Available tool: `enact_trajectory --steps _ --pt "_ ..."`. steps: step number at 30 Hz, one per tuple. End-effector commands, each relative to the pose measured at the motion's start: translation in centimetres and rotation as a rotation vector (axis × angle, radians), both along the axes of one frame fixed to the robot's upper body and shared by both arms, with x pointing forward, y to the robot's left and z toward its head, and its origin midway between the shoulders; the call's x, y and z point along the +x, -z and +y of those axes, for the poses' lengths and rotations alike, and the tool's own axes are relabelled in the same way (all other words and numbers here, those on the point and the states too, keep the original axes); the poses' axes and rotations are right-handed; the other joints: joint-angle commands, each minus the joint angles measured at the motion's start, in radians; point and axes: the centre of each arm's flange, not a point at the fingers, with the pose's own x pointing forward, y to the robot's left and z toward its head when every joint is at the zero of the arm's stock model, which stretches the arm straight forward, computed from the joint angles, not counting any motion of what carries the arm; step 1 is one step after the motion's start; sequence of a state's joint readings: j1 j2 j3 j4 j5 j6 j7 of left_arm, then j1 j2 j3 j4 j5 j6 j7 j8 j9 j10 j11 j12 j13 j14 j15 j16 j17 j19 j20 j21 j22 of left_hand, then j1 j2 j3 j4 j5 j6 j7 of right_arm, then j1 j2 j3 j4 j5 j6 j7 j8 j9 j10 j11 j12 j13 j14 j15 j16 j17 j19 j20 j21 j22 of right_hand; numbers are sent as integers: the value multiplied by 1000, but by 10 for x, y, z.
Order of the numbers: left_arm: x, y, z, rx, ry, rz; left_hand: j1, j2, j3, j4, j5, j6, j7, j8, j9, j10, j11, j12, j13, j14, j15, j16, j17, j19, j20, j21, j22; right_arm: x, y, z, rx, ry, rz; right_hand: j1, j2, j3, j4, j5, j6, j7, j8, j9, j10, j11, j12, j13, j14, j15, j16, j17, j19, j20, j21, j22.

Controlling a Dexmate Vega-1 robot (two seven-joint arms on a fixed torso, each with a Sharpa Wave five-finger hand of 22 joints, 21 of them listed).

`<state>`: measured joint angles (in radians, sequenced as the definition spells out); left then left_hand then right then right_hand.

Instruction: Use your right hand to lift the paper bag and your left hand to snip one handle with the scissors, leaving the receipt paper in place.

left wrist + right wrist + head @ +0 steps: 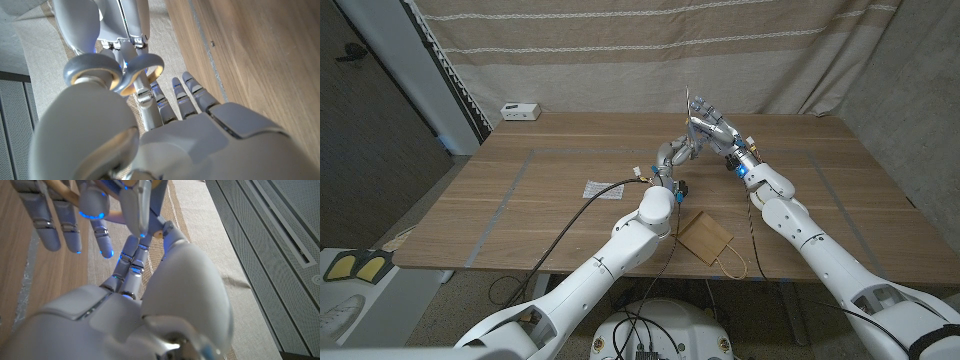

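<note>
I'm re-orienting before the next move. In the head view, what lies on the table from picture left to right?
White box at the far left corner → receipt paper → paper bag lying near the front edge. The two hands meet above the table behind the bag, so I leave them out of the order.

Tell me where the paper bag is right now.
In the head view, the paper bag lies flat near the table's front edge, between the two forearms, not lifted.

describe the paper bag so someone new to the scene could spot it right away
On the wooden table, look at the near edge, just right of the middle, between the two arms. The paper bag lies flat there, a plain brown square with a thin handle loop toward the edge. The other paper, the white receipt, lies farther back left.
</note>
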<state>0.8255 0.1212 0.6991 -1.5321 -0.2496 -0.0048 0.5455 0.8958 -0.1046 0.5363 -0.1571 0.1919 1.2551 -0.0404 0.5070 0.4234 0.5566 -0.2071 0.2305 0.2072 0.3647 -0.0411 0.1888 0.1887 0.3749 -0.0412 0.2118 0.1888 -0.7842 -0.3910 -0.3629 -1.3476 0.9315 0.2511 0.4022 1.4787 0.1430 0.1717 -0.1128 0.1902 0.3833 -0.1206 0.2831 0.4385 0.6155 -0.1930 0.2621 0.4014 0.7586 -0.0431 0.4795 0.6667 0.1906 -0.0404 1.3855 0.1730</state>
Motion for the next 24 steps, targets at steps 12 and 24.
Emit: enact_trajectory --steps 12,24 --pt "0 0 0 -2 -7 5 24 9 19 3 -8 11 -5 11 -10 7 -2 -7 4 2 -181 1 2 4 -160 4 2 4 6 -10 -9 3 3 -392 -61 -155 139 122 -46 -2 -58 -3 -136 21 -27 32 -265 -181 -187 49 -92 -46 -216 -3" --pt "-2 0 6 -26 -31 -1 24 5 28 3 -8 5 0 16 -14 7 -2 -9 5 2 -180 1 2 2 -160 4 2 7 5 -21 7 41 6 -493 -92 -211 160 168 -64 -6 -65 -9 -188 37 -26 28 -411 -151 -265 10 -148 -8 -280 0"
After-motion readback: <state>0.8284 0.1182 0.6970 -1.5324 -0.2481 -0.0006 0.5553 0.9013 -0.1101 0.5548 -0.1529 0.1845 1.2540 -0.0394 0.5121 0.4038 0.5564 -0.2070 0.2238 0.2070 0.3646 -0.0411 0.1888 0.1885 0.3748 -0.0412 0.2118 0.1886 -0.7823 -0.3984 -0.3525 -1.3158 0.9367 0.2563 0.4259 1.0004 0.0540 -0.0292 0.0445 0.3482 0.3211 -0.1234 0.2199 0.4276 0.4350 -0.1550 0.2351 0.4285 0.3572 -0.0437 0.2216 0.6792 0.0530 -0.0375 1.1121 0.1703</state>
